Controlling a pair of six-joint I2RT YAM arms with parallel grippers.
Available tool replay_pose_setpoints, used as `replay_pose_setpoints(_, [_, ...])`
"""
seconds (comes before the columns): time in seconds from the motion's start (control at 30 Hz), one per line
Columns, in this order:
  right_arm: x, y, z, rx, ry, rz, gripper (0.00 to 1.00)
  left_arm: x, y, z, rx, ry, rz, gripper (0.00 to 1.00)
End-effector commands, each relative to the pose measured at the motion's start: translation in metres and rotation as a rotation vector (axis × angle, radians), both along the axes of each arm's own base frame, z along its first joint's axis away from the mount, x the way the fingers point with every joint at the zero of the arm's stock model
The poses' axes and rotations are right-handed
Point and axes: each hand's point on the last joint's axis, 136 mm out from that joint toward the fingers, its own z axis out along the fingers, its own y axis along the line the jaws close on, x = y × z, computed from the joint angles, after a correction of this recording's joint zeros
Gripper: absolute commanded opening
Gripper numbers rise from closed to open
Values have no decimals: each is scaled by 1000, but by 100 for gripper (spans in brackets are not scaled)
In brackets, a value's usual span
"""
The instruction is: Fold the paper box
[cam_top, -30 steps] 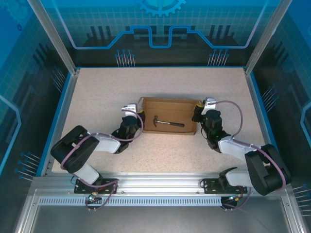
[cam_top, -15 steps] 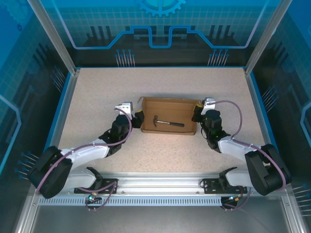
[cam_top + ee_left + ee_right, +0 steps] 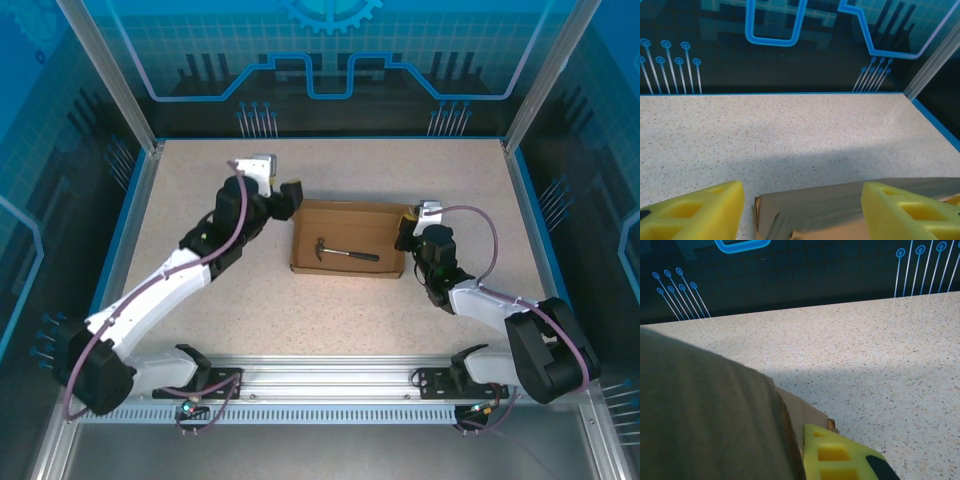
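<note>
The paper box lies near the middle of the speckled table, a shallow brown tray with its long sides running left to right and its walls standing. A small black hammer lies inside on the floor of the box, head to the left and handle pointing right. The left arm reaches out long from its base, and the left gripper hangs just beyond the far-left corner of the box, raised above the table. In the left wrist view its two yellow fingers stand wide apart, gripping nothing, and the cardboard edge of the box shows low between them, with bare table beyond. The right gripper sits at the right end wall of the box, towards its far corner. In the right wrist view the brown wall looms close on the left, and one yellow finger lies against its outer face. The other finger is hidden behind the cardboard, and this claw is clamped on the wall.
</note>
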Motion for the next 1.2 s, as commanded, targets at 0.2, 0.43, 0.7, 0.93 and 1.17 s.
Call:
replay_pose_setpoints(0.2, [-2,4,-14,-33,61,9,0,28,-70,-30,155,252,-334,65])
replay_pose_setpoints(0.43, [-3,3,-14,-36,62,5,0,30,-109,-58,123,451,-504,64])
replay_pose_setpoints(0.7, [-4,3,-17,-31,70,4,0,18,-121,-75,90,509,-568,63])
replay_pose_setpoints(0.93, [-7,4,-20,-14,81,4,2,12,-120,-90,96,537,-571,63])
replay_pose_setpoints(1.17, [-13,4,-25,2,94,4,4,8,-118,-101,99,556,-563,63])
